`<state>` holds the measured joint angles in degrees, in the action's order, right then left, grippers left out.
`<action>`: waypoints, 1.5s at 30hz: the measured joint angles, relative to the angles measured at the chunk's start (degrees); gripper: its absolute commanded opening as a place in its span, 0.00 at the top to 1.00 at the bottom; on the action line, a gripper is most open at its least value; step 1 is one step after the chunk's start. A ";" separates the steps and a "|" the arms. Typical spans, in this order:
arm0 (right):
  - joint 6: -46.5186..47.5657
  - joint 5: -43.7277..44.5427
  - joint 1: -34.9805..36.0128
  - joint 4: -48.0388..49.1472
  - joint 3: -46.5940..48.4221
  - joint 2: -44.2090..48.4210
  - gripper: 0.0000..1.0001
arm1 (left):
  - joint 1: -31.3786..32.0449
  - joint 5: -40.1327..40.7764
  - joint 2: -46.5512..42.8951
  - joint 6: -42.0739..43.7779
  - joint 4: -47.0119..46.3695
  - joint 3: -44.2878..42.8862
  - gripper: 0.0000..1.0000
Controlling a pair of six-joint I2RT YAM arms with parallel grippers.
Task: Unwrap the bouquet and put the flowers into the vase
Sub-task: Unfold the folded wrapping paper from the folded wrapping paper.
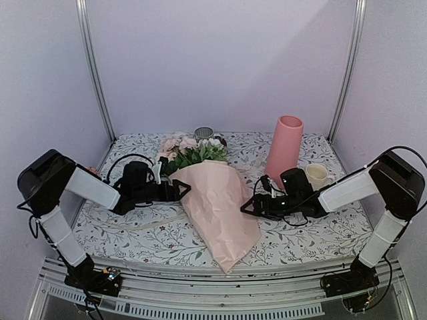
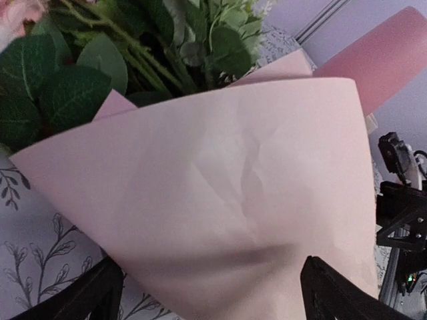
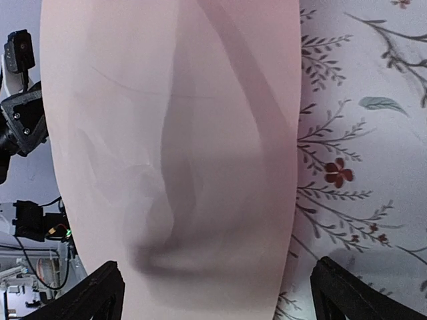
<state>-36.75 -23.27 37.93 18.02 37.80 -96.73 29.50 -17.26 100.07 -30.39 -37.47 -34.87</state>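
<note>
Your bouquet [image 1: 217,207] lies flat on the middle of the surface [image 1: 320,233], wrapped in pale pink paper. Its flowers [image 1: 190,150] point away from the arm bases. The pink vase [image 1: 285,148] stands upright to the bouquet's right. Your left tool [image 1: 181,190] sits at the bouquet's left edge with its jaws spread wide. Your right tool [image 1: 247,205], jaws equally wide, faces the bouquet's right side.

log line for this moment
bouquet: wrapped, lying flat | left gripper: jaws open beside it | right gripper: jaws open beside it | vase: upright
</note>
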 measured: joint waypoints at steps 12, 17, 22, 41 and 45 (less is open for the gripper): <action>-0.28 -14.60 8.96 13.99 3.82 -2.05 0.04 | -1.60 5.73 -25.14 2.99 16.46 3.76 0.05; 2.01 -16.68 17.99 15.26 11.63 -2.75 0.04 | -3.04 9.86 -35.80 3.43 28.81 2.67 0.03; 5.31 -19.06 25.29 14.43 25.33 -11.15 0.04 | -3.74 14.19 -43.43 3.67 42.01 -2.27 0.02; 20.81 -2.01 31.82 -14.91 47.34 -25.20 0.00 | -4.07 8.76 -48.33 2.08 60.15 -6.88 0.17; 21.35 7.85 31.82 -17.33 45.55 -19.63 0.00 | -4.07 5.16 -49.13 -1.09 58.40 1.33 0.24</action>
<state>-15.40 -15.42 69.76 0.69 83.35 -116.36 25.43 -12.10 50.94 -31.48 20.93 -33.54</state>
